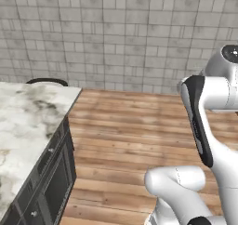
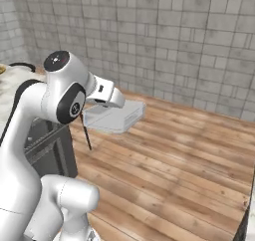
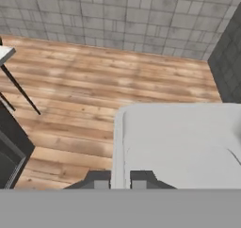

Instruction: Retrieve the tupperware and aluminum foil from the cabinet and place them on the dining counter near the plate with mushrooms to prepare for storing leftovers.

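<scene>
Floorboards (image 1: 125,135) of warm wood take up most of the scene, running bare from the dining counter (image 1: 25,126) out to the grey tiled wall (image 1: 116,33) behind it, so the room beside the counter's long edge lies wide and unobstructed. That counter, with its white grey-veined marble top and dark panelled base, sits along the left of the left base view; its corner points toward the wall and its long edge drops straight to the floor. A black stool back (image 1: 46,82) peeks over the counter's far end, touching the skyline of the marble. In the hand view thin dark stool legs (image 3: 20,89) slant down to the floor beside the counter's dark base.

Rising beside the counter, the white arm (image 2: 45,115) bends at its shoulder and reaches forward, level, away from the counter's edge and out over open floor. The gripper (image 2: 110,96) points outward at about counter height.

Held at the end of it is the tupperware (image 2: 117,117), pale and translucent, lying roughly flat and hanging clear of the counter, above the boards. In the hand view its lid (image 3: 183,147) spreads out ahead of the fingers (image 3: 100,181), which are clamped tight on its near rim, one on each side of the edge.
</scene>
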Available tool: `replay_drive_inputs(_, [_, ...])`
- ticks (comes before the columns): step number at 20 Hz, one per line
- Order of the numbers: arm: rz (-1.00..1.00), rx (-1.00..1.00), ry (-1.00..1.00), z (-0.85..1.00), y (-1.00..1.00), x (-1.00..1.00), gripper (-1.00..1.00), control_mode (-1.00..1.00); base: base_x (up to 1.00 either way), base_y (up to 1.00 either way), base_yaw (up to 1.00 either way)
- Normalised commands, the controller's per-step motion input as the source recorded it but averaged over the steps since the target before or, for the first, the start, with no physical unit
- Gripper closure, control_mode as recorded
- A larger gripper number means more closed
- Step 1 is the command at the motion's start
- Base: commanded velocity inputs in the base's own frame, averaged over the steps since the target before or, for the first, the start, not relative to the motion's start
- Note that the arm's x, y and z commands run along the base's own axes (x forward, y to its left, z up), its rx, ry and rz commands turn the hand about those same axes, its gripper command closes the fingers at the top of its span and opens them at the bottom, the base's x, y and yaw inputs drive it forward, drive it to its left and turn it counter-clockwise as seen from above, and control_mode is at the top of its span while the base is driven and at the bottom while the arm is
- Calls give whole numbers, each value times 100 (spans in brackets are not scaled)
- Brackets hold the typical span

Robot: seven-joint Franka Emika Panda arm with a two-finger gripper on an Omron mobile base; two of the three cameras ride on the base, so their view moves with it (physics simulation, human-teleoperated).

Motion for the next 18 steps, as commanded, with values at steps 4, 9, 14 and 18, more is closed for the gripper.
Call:
replay_drive_inputs(4, [0, 0, 0, 0, 0, 0, 100, 100, 100, -55, 30])
replay_drive_inputs(9, [0, 0, 0, 0, 0, 0, 100, 100, 100, -51, 40])
replay_drive_inputs(14, [0, 0, 0, 0, 0, 0, 100, 100, 100, -54, 51])
replay_drive_inputs(18, [0, 0, 0, 0, 0, 0, 100, 100, 100, -68, 52])
